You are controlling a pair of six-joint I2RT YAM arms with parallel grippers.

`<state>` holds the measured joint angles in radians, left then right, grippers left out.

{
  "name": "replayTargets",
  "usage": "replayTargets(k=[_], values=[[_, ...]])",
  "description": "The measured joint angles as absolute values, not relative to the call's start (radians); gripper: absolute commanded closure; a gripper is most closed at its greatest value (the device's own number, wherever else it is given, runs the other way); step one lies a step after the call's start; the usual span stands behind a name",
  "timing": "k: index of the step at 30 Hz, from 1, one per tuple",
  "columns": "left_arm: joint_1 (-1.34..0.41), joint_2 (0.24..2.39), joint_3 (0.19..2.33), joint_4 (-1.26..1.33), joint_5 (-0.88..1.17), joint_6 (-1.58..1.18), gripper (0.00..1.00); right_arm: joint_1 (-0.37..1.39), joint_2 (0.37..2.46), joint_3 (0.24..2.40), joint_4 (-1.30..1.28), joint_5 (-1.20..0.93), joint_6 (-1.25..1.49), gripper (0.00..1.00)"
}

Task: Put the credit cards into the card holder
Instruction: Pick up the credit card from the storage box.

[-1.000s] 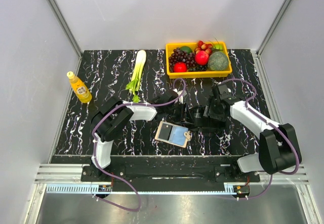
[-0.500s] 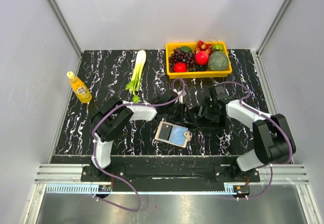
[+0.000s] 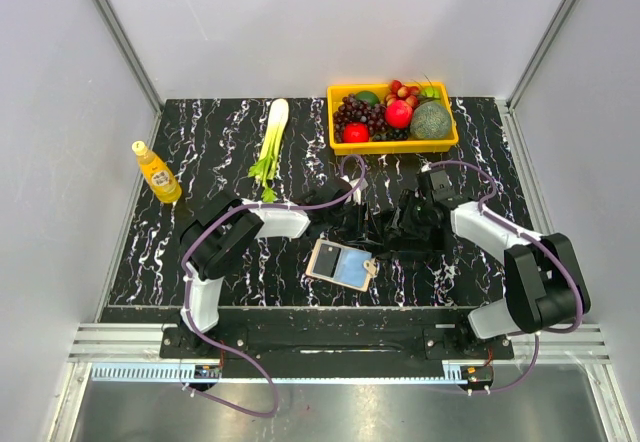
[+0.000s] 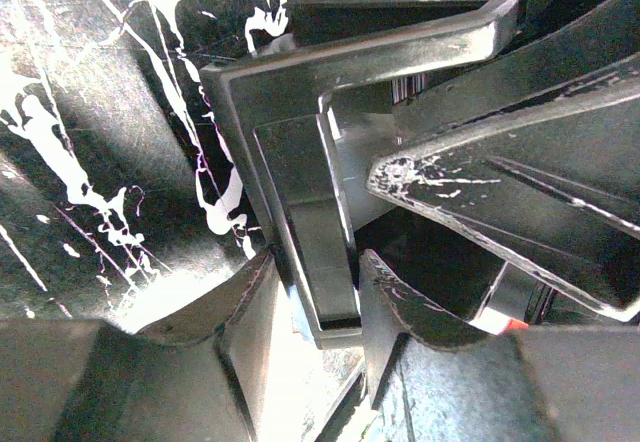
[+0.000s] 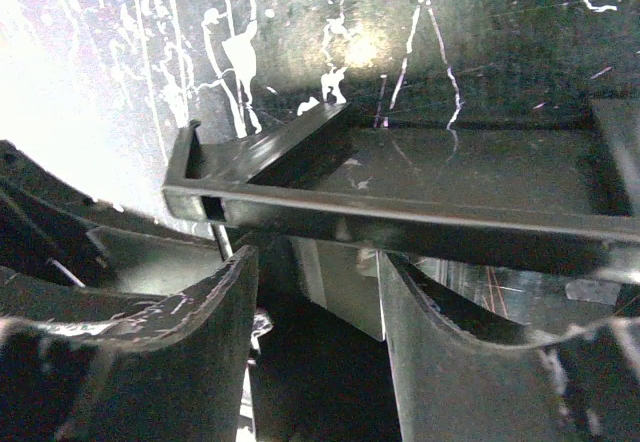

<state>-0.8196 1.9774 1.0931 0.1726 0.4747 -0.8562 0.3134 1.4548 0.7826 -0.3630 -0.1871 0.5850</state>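
Observation:
A flat object (image 3: 341,264) lies on the black marble table, near centre front, showing a dark grey and a light blue panel. Just behind it the card holder, a black rack (image 3: 386,224), sits between both grippers. My left gripper (image 3: 368,224) reaches it from the left; in the left wrist view the gripper (image 4: 318,297) is shut on a dark bar of the rack (image 4: 300,82). My right gripper (image 3: 402,230) comes from the right. In the right wrist view it (image 5: 318,302) is open under the rack's frame (image 5: 400,217), with a flat grey card (image 5: 345,282) between the fingers, against the right one.
A yellow tray (image 3: 334,122) of fruit stands at the back centre-right. A celery stalk (image 3: 272,137) lies at the back, left of it. An orange juice bottle (image 3: 157,172) stands at the left edge. Grey walls close in both sides.
My right arm has swung in and its gripper has moved a little left, closer to the rack. The left arm and the card holder have not moved.

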Motion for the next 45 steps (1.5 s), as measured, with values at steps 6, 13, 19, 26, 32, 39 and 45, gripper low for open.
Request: replayTargets(k=[6,13,19,26,32,39,45], values=[[-0.817,1.972,1.093,0.159,0.472,-0.856,0.66,0.311,1.437,0.776,-0.352,-0.204,0.585,0.54],[-0.815,1.97,1.093,0.151,0.471,-0.856,0.66,0.307,1.409,0.758,-0.338,-0.203,0.59,0.73],[-0.816,1.97,1.093,0.153,0.471,-0.854,0.66,0.308,1.387,0.757,-0.299,-0.227,0.603,0.75],[-0.816,1.97,1.093,0.154,0.471,-0.853,0.66,0.308,1.393,0.757,-0.274,-0.248,0.604,0.87],[-0.816,1.97,1.093,0.154,0.471,-0.854,0.66,0.309,1.409,0.757,-0.273,-0.255,0.602,0.81],[-0.816,1.97,1.093,0.155,0.471,-0.854,0.66,0.309,1.446,0.759,-0.281,-0.255,0.595,0.8],[-0.816,1.97,1.093,0.155,0.471,-0.854,0.66,0.309,1.43,0.759,-0.281,-0.281,0.584,0.67]])
